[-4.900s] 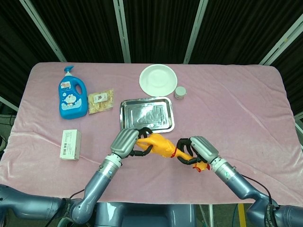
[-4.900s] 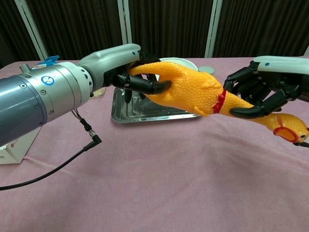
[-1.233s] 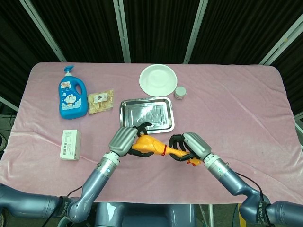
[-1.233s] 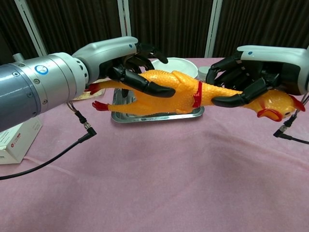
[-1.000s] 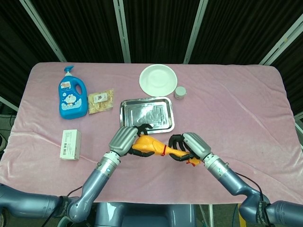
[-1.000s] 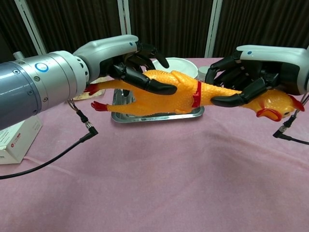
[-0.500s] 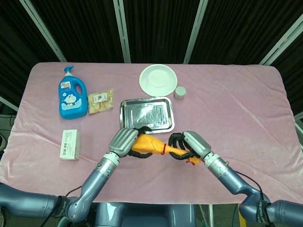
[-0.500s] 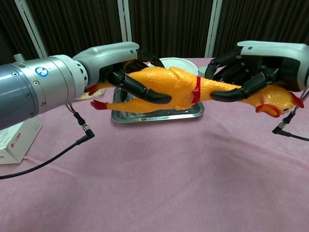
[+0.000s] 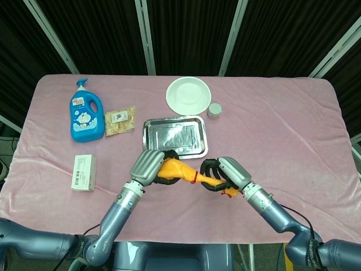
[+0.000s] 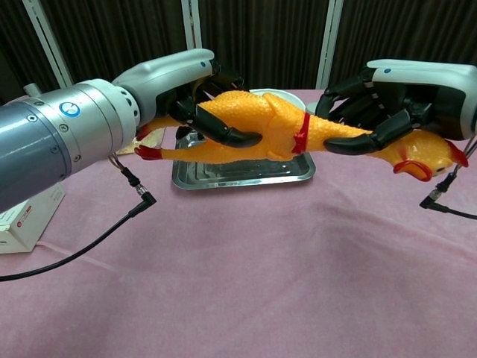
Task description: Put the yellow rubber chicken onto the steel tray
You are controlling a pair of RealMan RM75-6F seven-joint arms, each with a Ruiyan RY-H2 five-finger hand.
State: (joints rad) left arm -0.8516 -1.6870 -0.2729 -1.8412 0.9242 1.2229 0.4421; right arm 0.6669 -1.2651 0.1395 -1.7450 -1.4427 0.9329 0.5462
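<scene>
Left robot hand point(image 10: 195, 95) and right robot hand point(image 10: 387, 104) both clasp the yellow rubber chicken point(image 10: 287, 134), sharing its floppy length, steel tray point(image 9: 175, 136) at twelve o'clock.

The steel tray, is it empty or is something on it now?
Empty: the steel tray shows only bare metal; the rubber chicken is held in front of it.

Chicken lifted and carried toward the tray

Since 4.9 s ago the yellow rubber chicken point(image 10: 276, 134), held by the left hand point(image 10: 190, 93) at its body and the right hand point(image 10: 387, 101) at its neck, has risen and shifted left toward the steel tray point(image 10: 242, 171). Its red feet point(image 10: 147, 153) have come into the chest view. In the last half second its body has tipped upward.
</scene>
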